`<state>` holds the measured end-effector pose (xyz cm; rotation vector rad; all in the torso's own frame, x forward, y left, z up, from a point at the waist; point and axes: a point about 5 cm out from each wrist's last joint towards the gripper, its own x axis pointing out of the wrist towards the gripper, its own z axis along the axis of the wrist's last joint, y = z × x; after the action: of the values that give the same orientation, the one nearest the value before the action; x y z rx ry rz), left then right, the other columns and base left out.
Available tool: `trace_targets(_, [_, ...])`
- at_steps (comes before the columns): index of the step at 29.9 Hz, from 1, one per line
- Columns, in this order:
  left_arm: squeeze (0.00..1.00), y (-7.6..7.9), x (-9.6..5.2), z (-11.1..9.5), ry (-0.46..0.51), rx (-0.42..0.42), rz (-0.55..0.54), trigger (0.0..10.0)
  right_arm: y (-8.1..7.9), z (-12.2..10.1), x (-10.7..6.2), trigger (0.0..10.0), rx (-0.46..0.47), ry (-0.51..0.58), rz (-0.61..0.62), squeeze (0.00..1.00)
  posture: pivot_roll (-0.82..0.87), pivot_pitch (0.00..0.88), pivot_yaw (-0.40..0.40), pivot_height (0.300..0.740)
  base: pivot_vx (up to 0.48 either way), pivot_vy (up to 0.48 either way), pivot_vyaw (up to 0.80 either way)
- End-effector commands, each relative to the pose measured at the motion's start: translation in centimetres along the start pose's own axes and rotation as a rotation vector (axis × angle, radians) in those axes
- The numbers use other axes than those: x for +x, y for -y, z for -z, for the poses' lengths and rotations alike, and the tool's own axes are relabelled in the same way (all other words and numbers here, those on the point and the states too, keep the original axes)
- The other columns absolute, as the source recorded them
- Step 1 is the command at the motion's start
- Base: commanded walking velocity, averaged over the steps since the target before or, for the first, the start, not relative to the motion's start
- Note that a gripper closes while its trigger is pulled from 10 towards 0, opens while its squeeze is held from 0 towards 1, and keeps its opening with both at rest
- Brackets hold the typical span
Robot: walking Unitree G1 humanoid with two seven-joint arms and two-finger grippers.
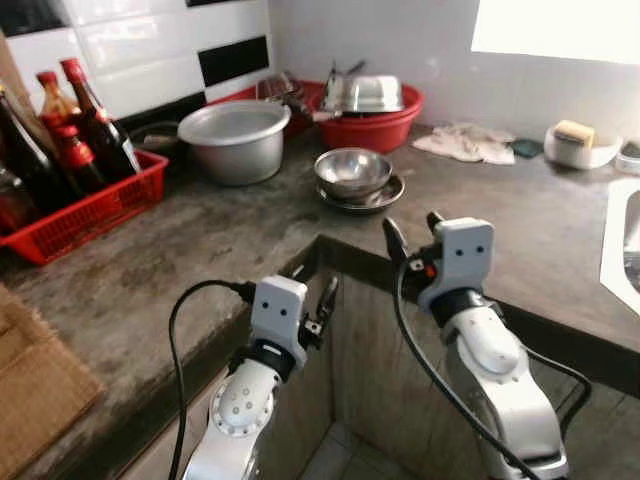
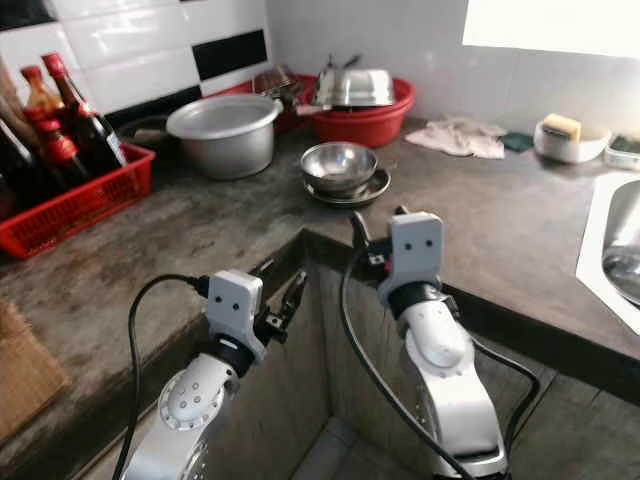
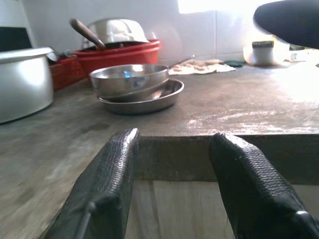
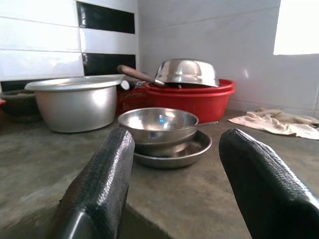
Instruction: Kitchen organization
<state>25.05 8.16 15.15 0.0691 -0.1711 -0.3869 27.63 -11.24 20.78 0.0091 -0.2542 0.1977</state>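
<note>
Bottle labels (image 1: 95,125) in the red crate (image 1: 95,215) are unreadable. Both pincers, left (image 1: 312,300) and right (image 1: 412,238), gape wide and empty at the counter (image 1: 200,250) edge.

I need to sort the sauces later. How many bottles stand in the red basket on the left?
4 at least: two red-capped bottles at the back of the red basket, a shorter red-capped one in front, one dark bottle beside them. The frame's left edge may hide more.
</note>
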Motion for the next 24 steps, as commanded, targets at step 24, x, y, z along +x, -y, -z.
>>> trace_targets(24, [0.0, -0.2, 0.1, 0.5, -0.027, -0.035, -0.054, 10.0, 1.6, 0.9, 1.9, 10.0, 0.081, -0.054, -0.042, 0.0, 0.07, 0.037, 0.01, 0.74, 0.055, -0.058, 0.0])
